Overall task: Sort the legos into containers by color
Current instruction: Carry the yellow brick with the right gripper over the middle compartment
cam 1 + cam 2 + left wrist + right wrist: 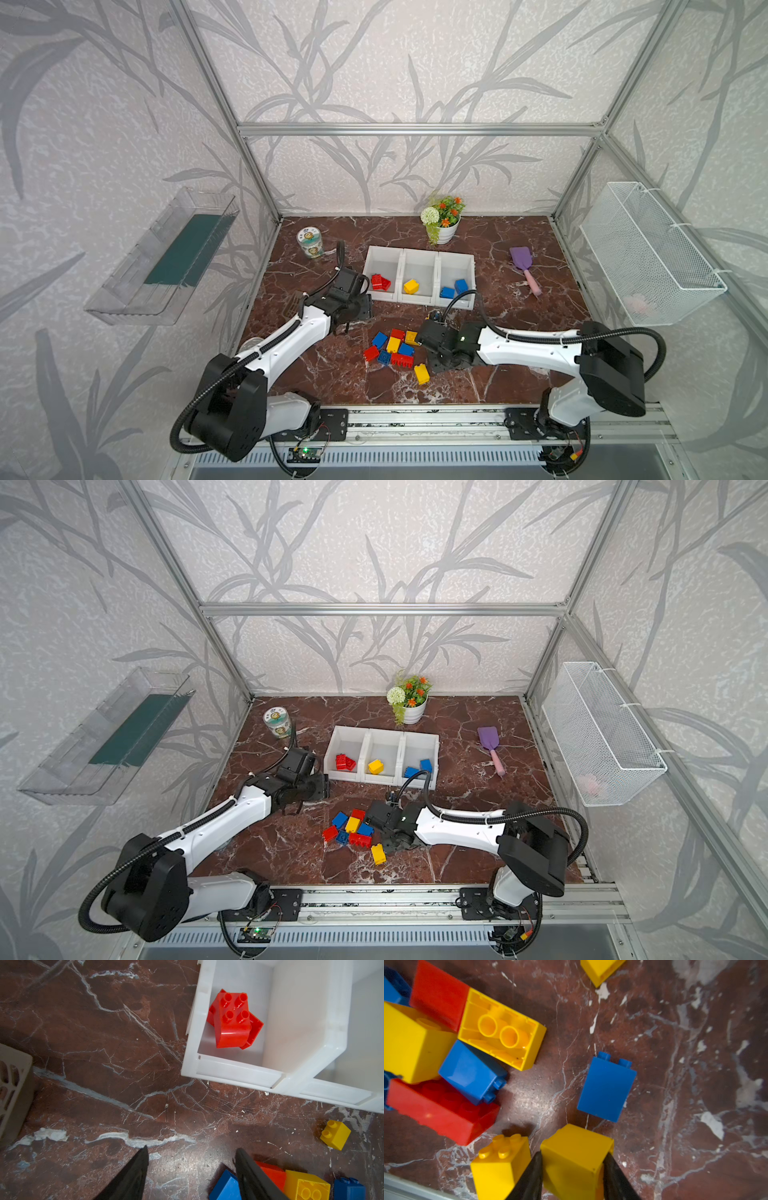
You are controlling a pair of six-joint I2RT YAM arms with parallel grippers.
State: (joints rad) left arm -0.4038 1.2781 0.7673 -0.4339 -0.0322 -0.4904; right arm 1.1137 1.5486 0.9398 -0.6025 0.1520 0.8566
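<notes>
Three joined white containers (420,259) stand mid-table. The left one holds red legos (380,282), the middle one a yellow lego (411,286), the right one blue legos (454,288). A mixed pile of legos (395,347) lies in front of them, with a lone yellow brick (421,373) beside it. My right gripper (574,1154) is shut on a yellow brick (577,1142), low by the pile; a loose blue brick (606,1088) lies just beyond. My left gripper (192,1148) hangs open and empty over bare table near the red container's (234,1072) front corner.
A flower pot (442,232) stands behind the containers, with a round tin (309,242) at the back left and a purple toy shovel (524,266) to the right. A beige perforated box (12,1088) sits near the left arm. A wire basket (652,253) and a clear tray (166,257) hang on the side walls.
</notes>
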